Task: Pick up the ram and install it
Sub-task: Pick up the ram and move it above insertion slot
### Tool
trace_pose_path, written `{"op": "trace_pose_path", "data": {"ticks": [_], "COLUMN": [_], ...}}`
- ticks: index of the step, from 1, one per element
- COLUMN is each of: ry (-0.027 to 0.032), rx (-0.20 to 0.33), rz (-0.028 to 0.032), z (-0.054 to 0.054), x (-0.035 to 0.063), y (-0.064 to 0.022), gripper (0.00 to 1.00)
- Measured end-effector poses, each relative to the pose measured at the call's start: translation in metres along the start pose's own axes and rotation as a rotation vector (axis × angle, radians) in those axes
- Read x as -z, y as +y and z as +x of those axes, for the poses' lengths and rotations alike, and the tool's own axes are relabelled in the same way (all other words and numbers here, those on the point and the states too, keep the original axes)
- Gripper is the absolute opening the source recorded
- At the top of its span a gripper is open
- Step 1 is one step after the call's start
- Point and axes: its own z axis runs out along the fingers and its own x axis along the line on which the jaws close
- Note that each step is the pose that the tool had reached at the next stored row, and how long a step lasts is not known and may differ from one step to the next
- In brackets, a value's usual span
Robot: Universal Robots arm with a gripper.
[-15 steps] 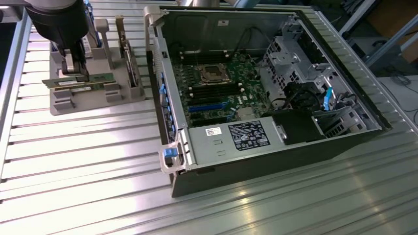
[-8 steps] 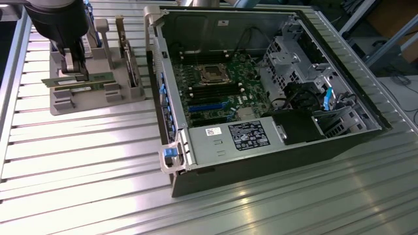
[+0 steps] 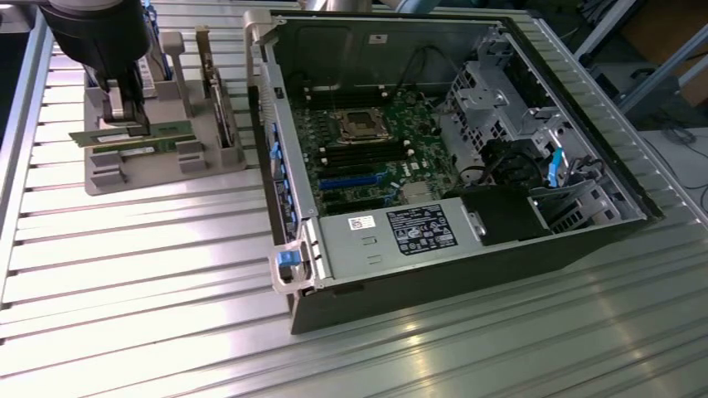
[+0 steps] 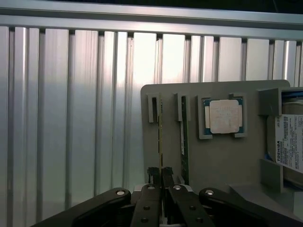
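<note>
**A:** Where's the ram [image 4: 160,127]?

**B:** Edge-up above the grey holder [image 4: 227,163], w/ my gripper [image 4: 159,176] straddling it. The jaws are nearly closed w/ a pad on each face. It looks pinched.

**A:** How'll it handle?

**B:** Light, stiff, thin, prob. fragile. I'd hold the flat faces near mid-length, stay off the contacts, and not twist it.

**A:** Any diff. between cams?

**B:** Wrist cam gives the edge-on line-up, plus the twin stick [image 4: 184,142] just beside it, then the CPU [image 4: 226,116] and hard drive [image 4: 289,142]. The exterior view adds the open PC case [image 3: 443,274] and motherboard [image 3: 376,157], well apart toward the exterior view's right.
</note>
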Motion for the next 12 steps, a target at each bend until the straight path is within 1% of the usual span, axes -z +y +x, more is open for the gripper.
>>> {"op": "trace_pose_path", "data": {"ticks": [12], "ry": [0.0000], "rx": [0.000], "rz": [-0.0001], "z": [-0.0001], "x": [0.0022], "y": [0.0001], "gripper": [0.13]}}
